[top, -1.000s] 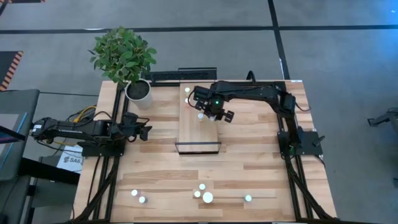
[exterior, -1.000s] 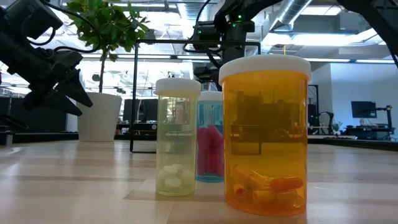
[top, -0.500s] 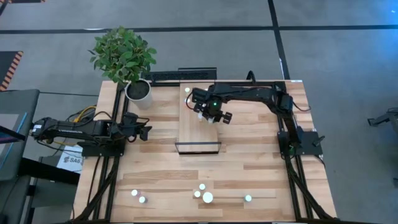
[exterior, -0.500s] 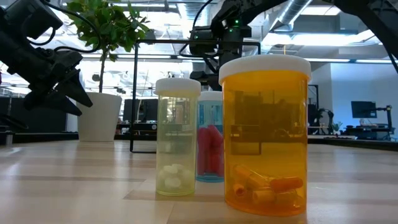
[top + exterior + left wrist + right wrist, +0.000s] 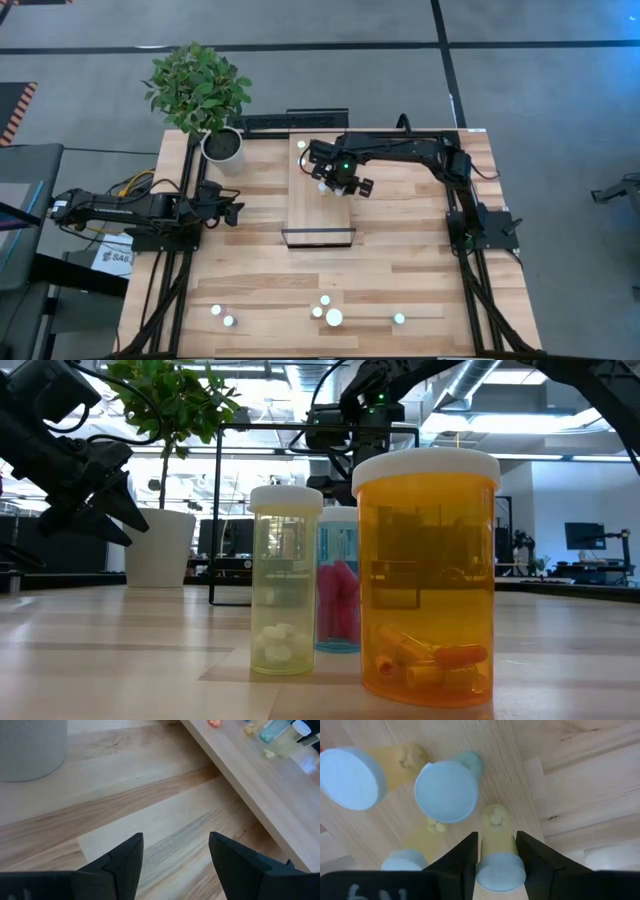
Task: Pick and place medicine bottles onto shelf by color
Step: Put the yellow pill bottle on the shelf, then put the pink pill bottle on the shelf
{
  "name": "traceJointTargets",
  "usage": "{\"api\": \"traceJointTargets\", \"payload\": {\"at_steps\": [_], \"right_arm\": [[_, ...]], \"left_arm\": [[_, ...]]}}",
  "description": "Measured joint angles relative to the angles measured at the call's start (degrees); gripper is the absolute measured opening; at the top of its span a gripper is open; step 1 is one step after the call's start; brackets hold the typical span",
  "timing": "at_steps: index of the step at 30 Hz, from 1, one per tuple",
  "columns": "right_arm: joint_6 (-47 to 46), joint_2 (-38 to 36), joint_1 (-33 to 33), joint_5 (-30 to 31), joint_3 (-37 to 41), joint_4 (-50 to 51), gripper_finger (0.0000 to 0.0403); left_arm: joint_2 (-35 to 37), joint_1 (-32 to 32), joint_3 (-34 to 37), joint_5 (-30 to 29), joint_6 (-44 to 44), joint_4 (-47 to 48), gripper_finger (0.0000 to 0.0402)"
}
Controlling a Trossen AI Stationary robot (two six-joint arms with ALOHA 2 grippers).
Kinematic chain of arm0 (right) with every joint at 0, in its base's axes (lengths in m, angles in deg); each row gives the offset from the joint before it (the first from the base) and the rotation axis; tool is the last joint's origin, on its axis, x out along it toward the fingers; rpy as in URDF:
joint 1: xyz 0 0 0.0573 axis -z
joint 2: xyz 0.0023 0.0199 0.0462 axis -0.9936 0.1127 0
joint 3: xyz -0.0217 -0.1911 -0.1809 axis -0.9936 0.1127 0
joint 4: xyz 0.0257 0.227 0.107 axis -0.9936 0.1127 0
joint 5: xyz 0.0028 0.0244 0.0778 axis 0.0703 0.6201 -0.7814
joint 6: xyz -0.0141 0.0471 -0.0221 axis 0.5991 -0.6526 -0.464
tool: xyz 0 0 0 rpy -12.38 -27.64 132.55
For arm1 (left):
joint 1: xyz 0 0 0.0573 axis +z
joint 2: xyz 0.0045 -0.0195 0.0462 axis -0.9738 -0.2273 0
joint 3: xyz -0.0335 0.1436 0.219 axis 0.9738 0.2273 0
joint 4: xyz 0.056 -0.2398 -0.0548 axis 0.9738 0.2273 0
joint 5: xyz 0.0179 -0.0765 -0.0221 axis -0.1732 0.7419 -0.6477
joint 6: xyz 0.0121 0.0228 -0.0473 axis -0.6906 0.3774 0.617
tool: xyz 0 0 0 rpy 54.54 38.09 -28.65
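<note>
Fingers (image 5: 495,851) of right arm around 1 yellow bottle (image 5: 499,855) on shelf (image 5: 318,205), at least 5 bottles there, 6 on table (image 5: 420,270).

Both arms are black and made of slim jointed segments, each one fixed on a dark metal frame at the side of the table. The right arm (image 5: 400,150) has a small green light close to its wrist. The left arm (image 5: 130,210) has yellow and orange cables near its base. The fingers (image 5: 122,865) are matte black, wedge-shaped, with angular edges.
</note>
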Motion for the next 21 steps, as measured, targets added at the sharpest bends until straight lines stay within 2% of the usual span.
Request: {"api": "traceJointTargets", "payload": {"at_steps": [11, 21], "right_arm": [[1.29, -0.16, 0.0, 0.11, 0.04, 0.24, 0.0206], [2.2, -6.62, -0.19, 2.56, 0.04, 1.25, 0.0216]], "left_arm": [[0.0, 0.0, 0.0, 0.0, 0.0, 0.0, 0.0212], [0.01, 0.01, 0.0, 0.0, 0.0, 0.01, 0.0212]]}}
